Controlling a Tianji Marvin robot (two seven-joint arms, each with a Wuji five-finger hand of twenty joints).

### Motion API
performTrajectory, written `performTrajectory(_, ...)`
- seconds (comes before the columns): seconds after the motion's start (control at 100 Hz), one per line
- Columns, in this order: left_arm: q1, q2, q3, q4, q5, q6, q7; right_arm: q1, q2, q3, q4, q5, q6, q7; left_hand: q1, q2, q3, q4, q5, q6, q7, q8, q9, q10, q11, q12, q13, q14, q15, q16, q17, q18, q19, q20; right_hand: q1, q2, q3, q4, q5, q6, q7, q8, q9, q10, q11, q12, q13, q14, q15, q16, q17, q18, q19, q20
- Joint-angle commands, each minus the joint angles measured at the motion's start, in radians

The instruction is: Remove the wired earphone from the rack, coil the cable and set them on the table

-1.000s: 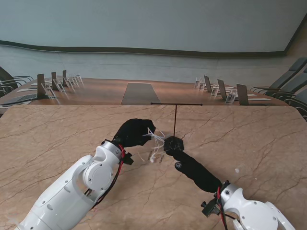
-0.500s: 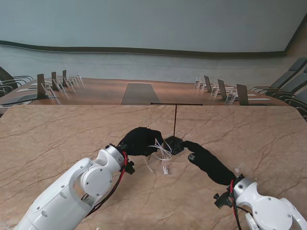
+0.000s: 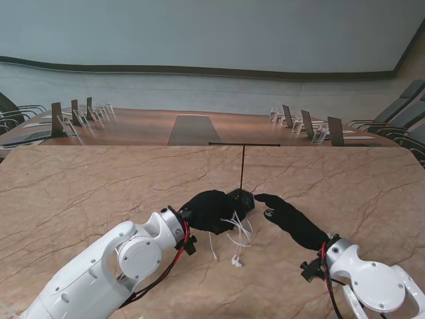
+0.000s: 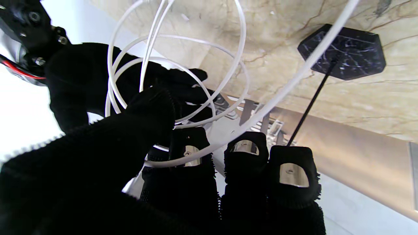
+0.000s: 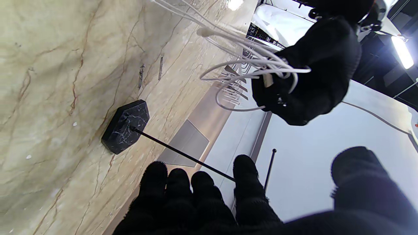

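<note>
Now the left hand (image 3: 211, 210), in a black glove, grips the wired earphone (image 3: 236, 234) just in front of the rack (image 3: 242, 174), on the side nearer to me. Several white loops of cable (image 4: 183, 68) are gathered in its closed fingers, and from the stand's view loose strands hang from the hand toward the table (image 3: 80, 193). One strand ends in a small white piece, probably an earbud (image 3: 236, 262), that lies on or just over the marble surface nearer to me than the hand; I cannot tell whether it touches. In the left wrist view the loops pass around the thumb (image 4: 153, 107) and across the fingertips (image 4: 191, 153), with one long strand running off past the rack's dark base (image 4: 343, 52).

The rack stands upright: a thin black post rising from a hexagonal black base, with a thin crossbar at the top. Nothing hangs on the crossbar.

The right hand (image 3: 289, 214) lies just to the right of the base, apart from it, fingers stretched out toward the left hand and holding nothing. In the right wrist view its fingertips (image 5: 245, 169) are spread, with the rack's post crossing behind them and the left hand (image 5: 313, 68) with its bundle of cable beyond.
</note>
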Motion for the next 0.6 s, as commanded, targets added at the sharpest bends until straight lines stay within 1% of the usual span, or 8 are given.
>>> performTrajectory(0.0,-0.004,-0.001,0.003,-0.014,0.000,-0.009,-0.011,0.010,0.001,-0.007,0.002,-0.002,0.010,0.010,0.017,0.013,0.073,0.083,0.025,-0.099,-0.005,0.008,0.026,-0.064,0.043,0.023,0.023,-0.010,0.052,0.030,0.025,-0.027,0.110,0.021,0.002,0.026,-0.009,-0.010,-0.016,-0.020,0.022,-0.012,0.003,0.000,-0.005,0.000,0.008,-0.006,-0.006,-0.011,-0.018,-0.028,0.027,-0.020)
performTrajectory(0.11,-0.012,0.003,0.006,-0.017,0.003,-0.034,-0.023,0.026,0.003,-0.014,0.008,0.000,0.016,0.021,0.010,0.007,0.083,0.085,0.031,-0.098,-0.007,0.002,0.026,-0.064,0.045,0.023,0.020,-0.010,0.054,0.027,0.024,-0.029,0.114,0.012,0.005,0.026,-0.011,-0.010,-0.018,-0.020,0.024,-0.013,0.003,0.000,-0.007,-0.001,0.008,-0.007,-0.008,-0.010,-0.019,-0.028,0.026,-0.022)
performTrajectory(0.3,-0.020,0.012,0.001,-0.026,0.007,-0.079,-0.050,0.050,0.005,-0.024,0.019,-0.002,0.024,0.033,-0.007,-0.008,0.106,0.088,0.041,-0.102,-0.002,-0.002,-0.002,-0.054,0.030,0.026,-0.016,-0.013,0.027,0.025,-0.027,-0.033,0.081,0.009,0.033,0.031,-0.001,-0.003,-0.020,-0.026,0.025,-0.018,0.005,0.000,-0.006,0.000,0.010,-0.005,-0.007,-0.008,-0.018,-0.028,0.026,-0.024)
performTrajectory(0.36,-0.023,0.016,-0.002,-0.031,0.008,-0.093,-0.064,0.056,0.005,-0.028,0.020,0.000,0.029,0.035,-0.011,-0.013,0.113,0.089,0.043,-0.100,-0.001,-0.004,-0.007,-0.053,0.027,0.027,-0.023,-0.013,0.022,0.026,-0.036,-0.035,0.075,0.011,0.068,0.037,0.013,0.007,-0.021,-0.033,0.022,-0.021,0.008,0.000,-0.001,0.002,0.013,-0.002,-0.002,-0.005,-0.016,-0.026,0.029,-0.024)
performTrajectory(0.38,-0.023,0.018,-0.003,-0.033,0.008,-0.098,-0.069,0.058,0.005,-0.028,0.021,0.000,0.030,0.035,-0.015,-0.016,0.118,0.091,0.044,-0.102,-0.001,-0.006,-0.012,-0.049,0.023,0.027,-0.028,-0.012,0.018,0.027,-0.043,-0.035,0.069,0.013,0.111,0.051,-0.033,0.020,-0.019,-0.040,0.025,-0.029,0.006,0.001,0.010,0.007,0.014,0.001,0.009,0.000,-0.013,-0.024,0.039,-0.026)
performTrajectory(0.42,-0.024,0.020,-0.005,-0.035,0.010,-0.110,-0.075,0.063,0.006,-0.030,0.022,-0.002,0.033,0.037,-0.020,-0.020,0.122,0.091,0.047,-0.102,0.001,-0.006,-0.014,-0.048,0.021,0.028,-0.029,-0.012,0.015,0.028,-0.046,-0.035,0.066,0.015,0.143,0.056,-0.043,0.029,-0.017,-0.056,0.037,-0.028,0.010,0.005,0.027,0.016,0.016,0.011,0.032,0.011,-0.007,-0.017,0.049,-0.025)
performTrajectory(0.52,-0.026,0.027,-0.011,-0.043,0.011,-0.137,-0.093,0.077,0.007,-0.037,0.024,-0.025,0.042,0.036,-0.030,-0.024,0.130,0.095,0.048,-0.106,0.002,-0.007,-0.022,-0.048,0.016,0.032,-0.038,-0.015,0.006,0.030,-0.056,-0.037,0.056,0.020,0.265,0.045,-0.005,0.077,-0.021,-0.088,0.102,-0.020,0.017,0.041,0.190,0.089,0.022,0.062,0.207,0.077,0.029,0.035,0.109,-0.016)
performTrajectory(0.59,-0.026,0.031,-0.016,-0.052,0.008,-0.151,-0.110,0.088,0.006,-0.047,0.029,-0.048,0.042,0.024,-0.033,-0.022,0.131,0.096,0.046,-0.109,0.001,-0.008,-0.026,-0.047,0.013,0.034,-0.042,-0.016,0.002,0.031,-0.061,-0.039,0.051,0.023,0.335,0.019,0.038,0.109,-0.021,-0.115,0.206,0.004,0.020,0.073,0.370,0.160,0.087,0.107,0.303,0.098,0.078,0.092,0.188,-0.008)
